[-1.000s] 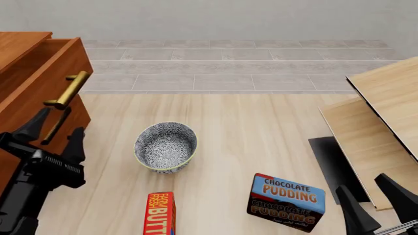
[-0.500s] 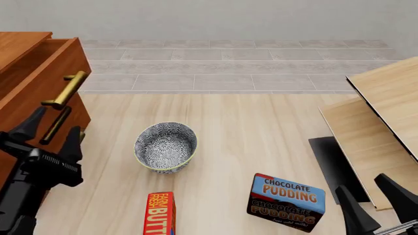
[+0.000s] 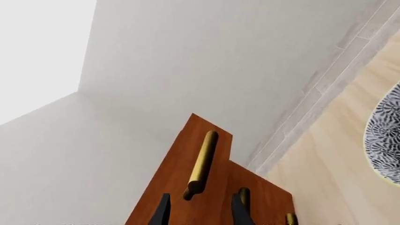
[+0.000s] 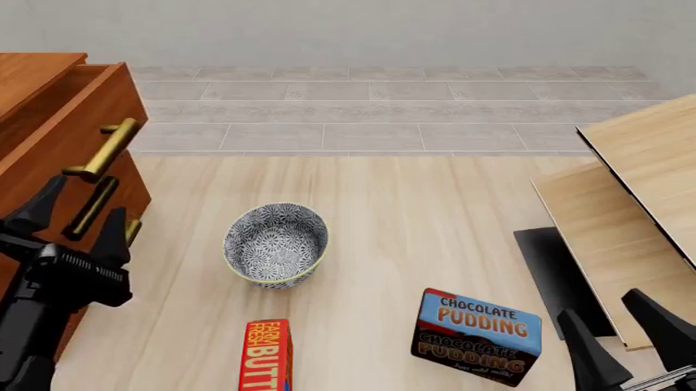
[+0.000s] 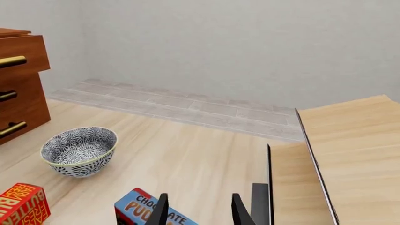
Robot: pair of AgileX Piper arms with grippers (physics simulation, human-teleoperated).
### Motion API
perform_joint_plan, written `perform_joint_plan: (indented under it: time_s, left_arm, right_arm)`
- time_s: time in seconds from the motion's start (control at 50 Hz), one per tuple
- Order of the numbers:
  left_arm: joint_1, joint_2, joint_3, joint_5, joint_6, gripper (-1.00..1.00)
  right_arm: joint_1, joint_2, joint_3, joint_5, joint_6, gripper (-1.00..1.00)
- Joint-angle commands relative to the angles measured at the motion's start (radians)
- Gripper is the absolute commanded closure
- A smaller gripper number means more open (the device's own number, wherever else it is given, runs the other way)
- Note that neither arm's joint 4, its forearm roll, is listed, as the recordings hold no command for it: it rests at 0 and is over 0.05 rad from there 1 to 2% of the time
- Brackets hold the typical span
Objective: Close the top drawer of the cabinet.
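Note:
The reddish-brown cabinet stands at the table's left edge. Its top drawer juts out past the two below, and its brass handle points toward the table's middle. My left gripper is open right at the cabinet's front, just under that handle. In the left wrist view the top drawer fills the space ahead, with the lower end of its handle just beyond the open left gripper. My right gripper hangs open and empty at the near right, far from the cabinet.
A patterned bowl sits mid-table, close to the right of the left arm. A butter box and a chocolate pudding box lie near the front edge. Pale wood boards and a dark panel occupy the right side.
My left gripper has shifted left against the cabinet front, and the top drawer has slid in a little. The right arm has not moved.

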Motion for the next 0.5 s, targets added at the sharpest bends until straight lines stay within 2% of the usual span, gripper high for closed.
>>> perform_joint_plan:
  time_s: [0.02,0.5]
  left_arm:
    - [0.039,-0.013,0.001,-0.004,-0.006,-1.0]
    - [0.081,-0.02,-0.006,0.01,-0.015,-1.0]
  right_arm:
    - [0.001,0.003,0.0,-0.001,-0.001,-1.0]
    - [0.001,0.005,0.0,-0.002,0.004,-1.0]
